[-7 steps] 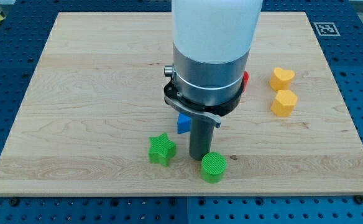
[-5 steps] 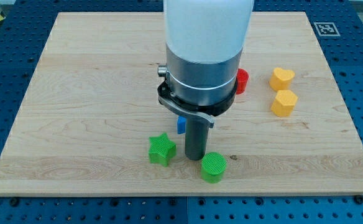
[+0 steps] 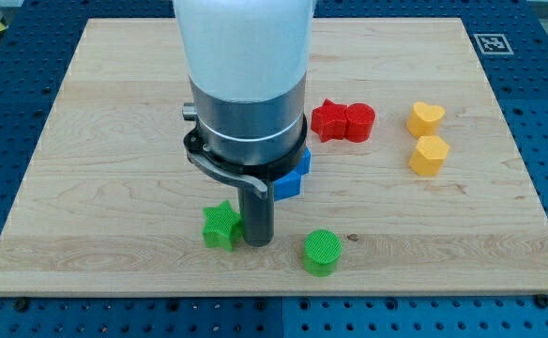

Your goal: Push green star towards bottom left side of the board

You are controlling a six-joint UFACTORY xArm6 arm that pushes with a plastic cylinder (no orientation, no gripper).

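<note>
Compared with the earlier frames, the rod has been carried toward the left edge of the surface, and the green star-shaped plastic block [image 3: 220,225] has been shifted leftward with it. My tip [image 3: 257,241] is now seen pressed against the star's right side, or very nearly so; contact cannot be fully confirmed, but no gap is visible. With the arm body moved off, two red blocks [image 3: 342,121], side by side and touching, are now uncovered toward the top right, and a blue block [image 3: 293,178] is shown more fully just behind the rod.

The push is judged to be under way but far from done: the star lies near the bottom edge of the light wooden surface [image 3: 114,113], left of centre, well apart from the bottom left corner. A further push leftward and slightly downward is judged to be needed.

No fingers are fitted on this arm, so nothing is spread, closed or pinched; only the rod's end bears on the star.

The green round ribbed block [image 3: 322,251] is left behind to the right of the tip, untouched. Two yellow blocks [image 3: 427,137] sit near the right edge, undisturbed.
</note>
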